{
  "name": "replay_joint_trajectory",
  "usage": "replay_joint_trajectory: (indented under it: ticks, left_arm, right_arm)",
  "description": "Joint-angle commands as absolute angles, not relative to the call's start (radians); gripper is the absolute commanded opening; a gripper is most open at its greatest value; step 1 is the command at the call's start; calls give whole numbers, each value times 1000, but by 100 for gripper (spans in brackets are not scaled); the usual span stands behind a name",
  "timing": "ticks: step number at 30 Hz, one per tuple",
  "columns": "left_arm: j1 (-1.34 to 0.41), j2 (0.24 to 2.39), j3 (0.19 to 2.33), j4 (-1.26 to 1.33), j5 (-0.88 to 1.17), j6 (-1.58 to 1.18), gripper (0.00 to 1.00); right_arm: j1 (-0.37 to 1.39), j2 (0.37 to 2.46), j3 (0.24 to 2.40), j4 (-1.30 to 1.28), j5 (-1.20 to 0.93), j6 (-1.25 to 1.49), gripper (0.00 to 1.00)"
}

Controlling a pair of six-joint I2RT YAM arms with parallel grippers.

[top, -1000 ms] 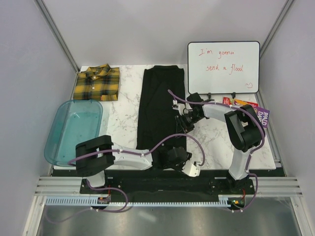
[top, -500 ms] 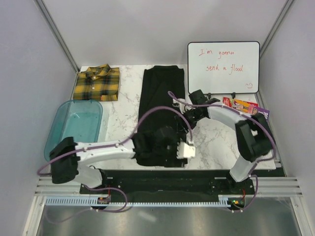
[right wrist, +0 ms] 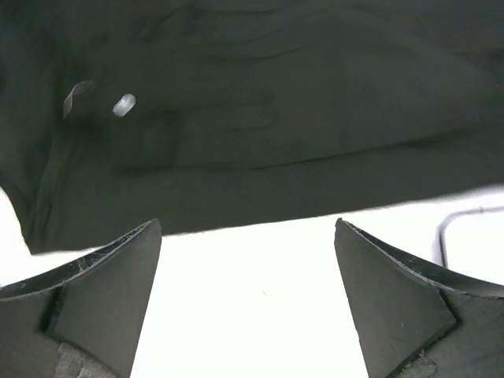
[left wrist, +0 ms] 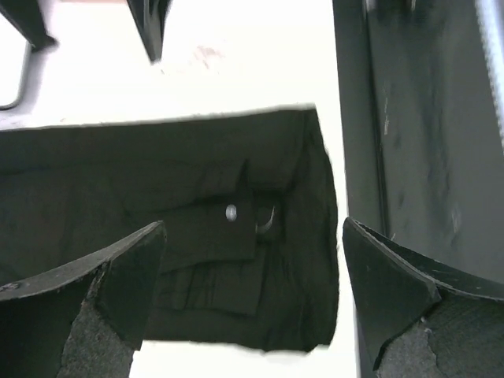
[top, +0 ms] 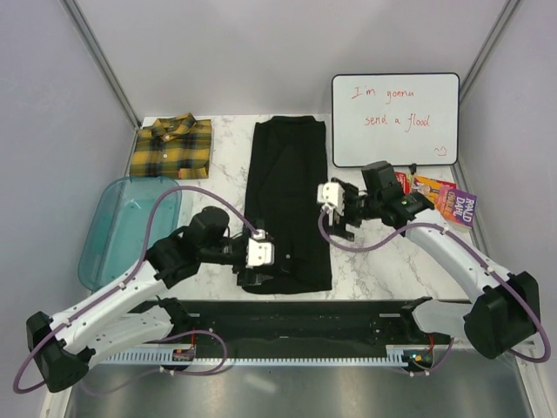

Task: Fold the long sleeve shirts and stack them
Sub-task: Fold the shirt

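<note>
Both hands wide open, holding nothing. Left hand (left wrist: 252, 223) hovers over the near end of the plain black button-up shirt (top: 287, 183); right hand (right wrist: 248, 221) sits at its right edge, about midway along. The shirt lies as a long narrow strip, near to far, mid-bench on the white marble bench (top: 218, 200). The yellow-and-black plaid shirt (top: 171, 146) is already folded at the far left corner, well apart from it. Risks, as I judge them: the next fold probably needs the near end lifted, and a pinch that catches only the top layer would let the tucked sleeves spill out. Uneven lift between the two hands would skew the strip. The left wrist view shows the near end is layered and ragged, with a small white button (left wrist: 231, 211) on a loose flap. The right wrist view shows a clean right edge and soft creases. Only the top view shows the plaid shirt and the stacking gap.
</note>
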State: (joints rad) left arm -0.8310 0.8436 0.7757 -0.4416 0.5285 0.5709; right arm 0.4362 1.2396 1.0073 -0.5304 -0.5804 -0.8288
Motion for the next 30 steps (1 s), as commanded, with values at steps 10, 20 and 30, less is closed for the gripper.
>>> replay_joint_trajectory:
  ticks: [10,20,30]
  left_arm:
    - [-764,693,298,-454,508,1213,95]
    - [-675,718,227,-250,495,1262,93]
    - [-493,741,380,-442,678,1385,92]
  right_arm:
    - [613,1060,494,-464,-575,-1497,88]
    - [741,1121,382,-238,-497,-1456,73]
    - [759,1144,360,-222,-460,-1479,68]
